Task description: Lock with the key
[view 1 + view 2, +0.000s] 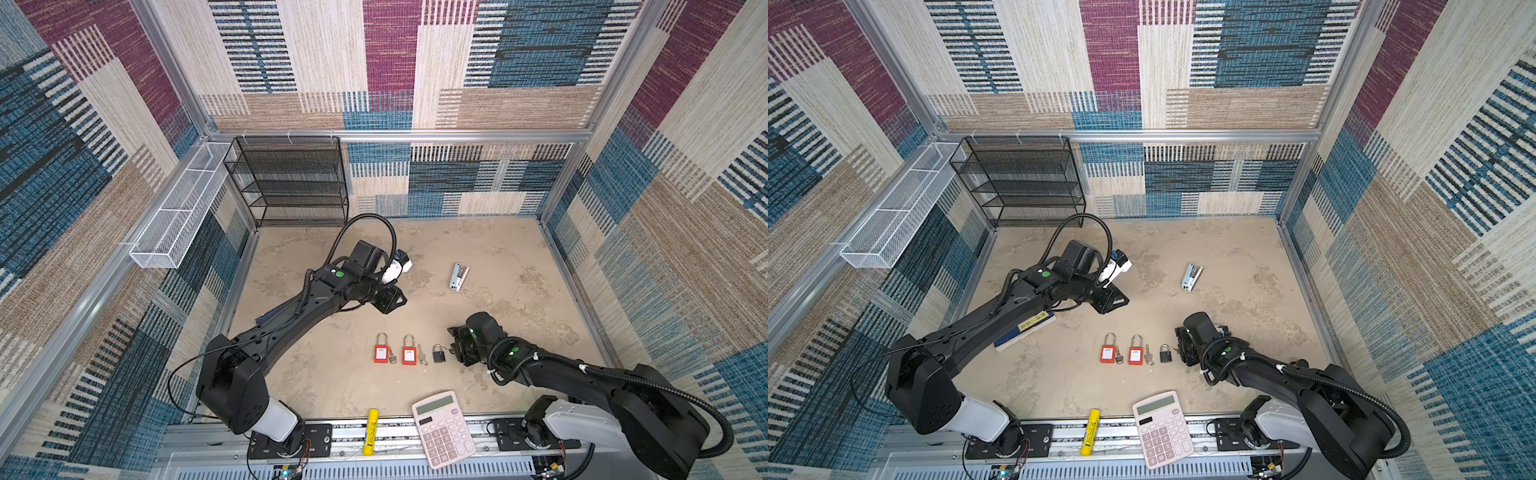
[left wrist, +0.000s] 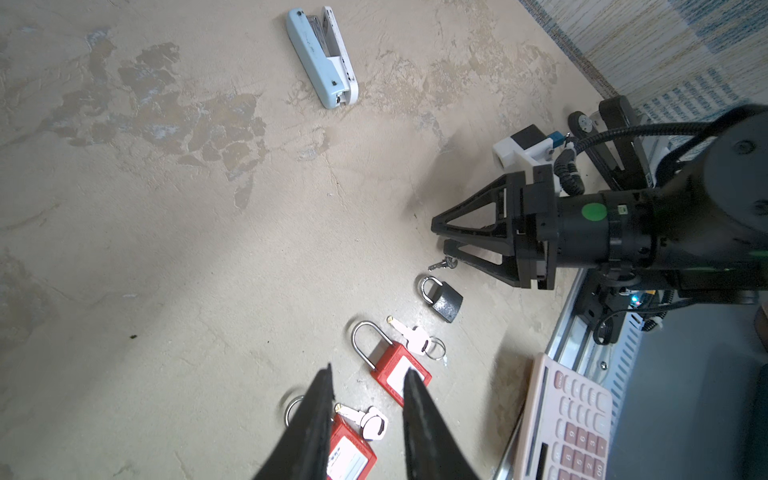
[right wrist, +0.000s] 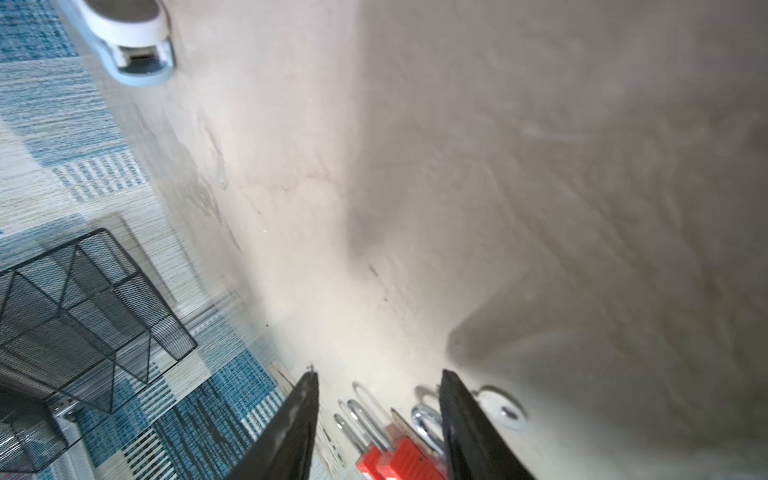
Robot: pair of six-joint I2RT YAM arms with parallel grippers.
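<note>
Three padlocks lie in a row near the table's front: two red padlocks (image 1: 381, 352) (image 1: 409, 354) and a small black padlock (image 1: 439, 353). A silver key (image 1: 392, 357) lies beside the first red one and another key (image 1: 422, 355) beside the second. In the left wrist view a small dark key (image 2: 442, 263) lies on the table just off my right gripper (image 2: 439, 236). That gripper (image 1: 454, 345) is low beside the black padlock (image 2: 446, 301), open and empty. My left gripper (image 1: 390, 301) hovers behind the row, open, holding nothing (image 2: 368, 382).
A pink calculator (image 1: 442, 428) and a yellow tube (image 1: 370, 432) lie at the front edge. A pale blue stapler (image 1: 459, 276) is at mid-right. A black mesh shelf (image 1: 291, 183) and a white mesh basket (image 1: 178, 216) stand at the back left. A blue book (image 1: 1025, 332) lies under the left arm.
</note>
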